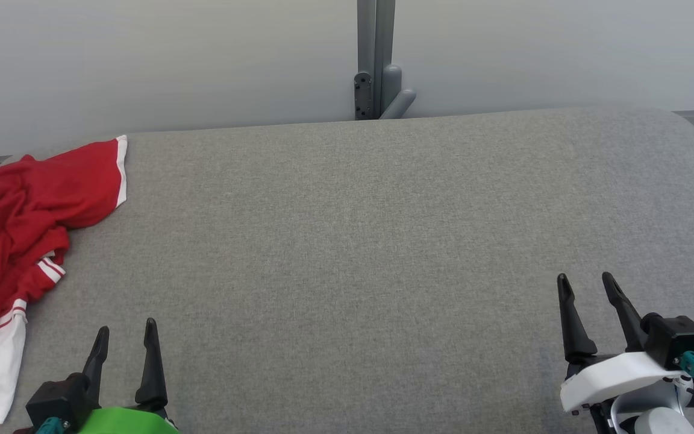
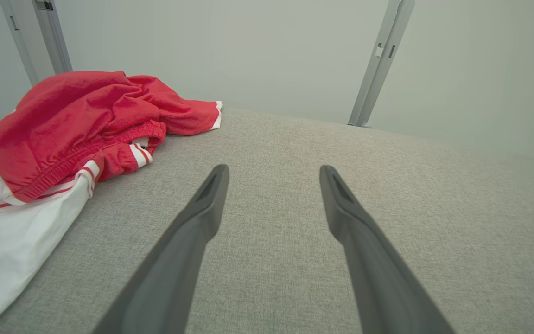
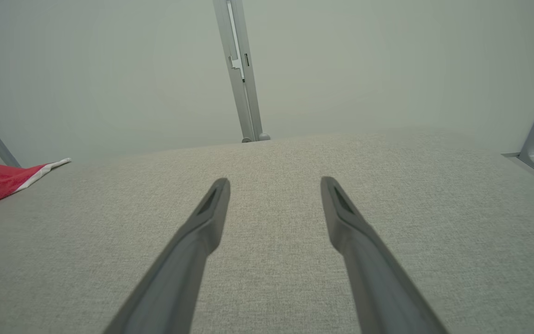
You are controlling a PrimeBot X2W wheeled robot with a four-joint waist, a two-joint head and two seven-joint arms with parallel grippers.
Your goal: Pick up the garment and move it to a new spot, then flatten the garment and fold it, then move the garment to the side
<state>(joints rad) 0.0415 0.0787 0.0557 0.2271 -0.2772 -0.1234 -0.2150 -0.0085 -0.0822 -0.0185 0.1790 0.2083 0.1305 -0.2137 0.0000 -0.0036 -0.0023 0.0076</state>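
A pale wall (image 1: pixel 142 60) stood behind a grey cloth-covered desk (image 1: pixel 347 241), with a grey metal post (image 1: pixel 374 60) rising at the middle of its far edge. The garment (image 1: pixel 15 223) lay well to the left of that post, bunched in a heap at the desk's left edge and partly cut off by the head view. It was red with white striped trim, and a white part trailed out from the end of the heap farthest from the post.

It looked light, soft and limp, likely to sag and trail when lifted and to slide easily over the cloth. The trimmed edges and the gathered band seen in the left wrist view seemed the firmest places to pinch. A single layer at the top of the heap would probably drag the rest.

The heap's long axis ran from near to far along the desk's left edge. One red flap with a white hem (image 1: pixel 121 172) pointed toward the post.

The left fingers (image 1: pixel 153 361), the pair nearer the heap, were spread wide and held nothing. The right fingers (image 1: pixel 571 319), on the other side of the post from the garment and well apart from it, were equally wide and empty.
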